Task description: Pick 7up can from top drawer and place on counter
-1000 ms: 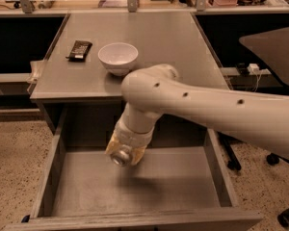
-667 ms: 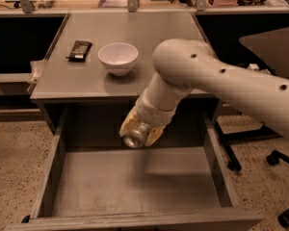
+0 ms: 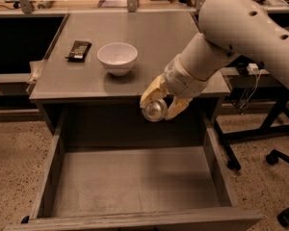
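The can (image 3: pixel 154 110) turns only its silvery round end to the camera at frame centre, and its label cannot be read. The end effector (image 3: pixel 161 106) holds it, yellowish fingers (image 3: pixel 151 89) clamped on its sides, in the air at the table's (image 3: pixel 154 37) front edge, above the open drawer (image 3: pixel 135 182) in the lower frame. A white bowl (image 3: pixel 117 57) and a dark packet (image 3: pixel 79 50) sit on the table, upper left.

Grey counter (image 3: pixel 149 42) carried 2 things: white bowl (image 3: pixel 117 57) towards the front, and dark flat packet (image 3: pixel 79 50) to its L, apart. Gripper (image 3: pixel 160 109) hung at the counter's front edge, R of centre, clamped on a can (image 3: pixel 154 110).
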Tool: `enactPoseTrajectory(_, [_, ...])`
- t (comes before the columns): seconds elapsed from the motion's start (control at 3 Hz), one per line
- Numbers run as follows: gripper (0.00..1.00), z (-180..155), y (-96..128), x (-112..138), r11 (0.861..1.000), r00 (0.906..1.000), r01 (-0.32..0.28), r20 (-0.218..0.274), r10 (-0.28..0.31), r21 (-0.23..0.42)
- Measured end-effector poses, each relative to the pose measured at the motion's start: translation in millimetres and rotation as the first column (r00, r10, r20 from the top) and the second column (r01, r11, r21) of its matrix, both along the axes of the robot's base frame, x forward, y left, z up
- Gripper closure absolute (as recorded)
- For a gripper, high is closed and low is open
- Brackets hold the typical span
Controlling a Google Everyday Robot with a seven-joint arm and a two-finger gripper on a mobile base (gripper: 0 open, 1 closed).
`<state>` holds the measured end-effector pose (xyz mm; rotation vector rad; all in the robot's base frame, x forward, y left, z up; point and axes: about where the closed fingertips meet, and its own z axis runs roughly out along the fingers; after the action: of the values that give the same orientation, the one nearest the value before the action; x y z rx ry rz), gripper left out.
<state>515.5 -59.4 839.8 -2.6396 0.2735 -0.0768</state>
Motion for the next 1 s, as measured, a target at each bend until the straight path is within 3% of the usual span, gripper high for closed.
enactPoseTrajectory(0.67, [1.00, 18.9, -5.7, 0.6, 0.999, 0.9998, -0.012, 0.014, 0.012, 0.031])
enactPoseTrajectory(1.0, [1.00, 75.4, -13.6, -0.9, 0.985, 0.9942, -0.068, 0.093, 0.054, 0.158])
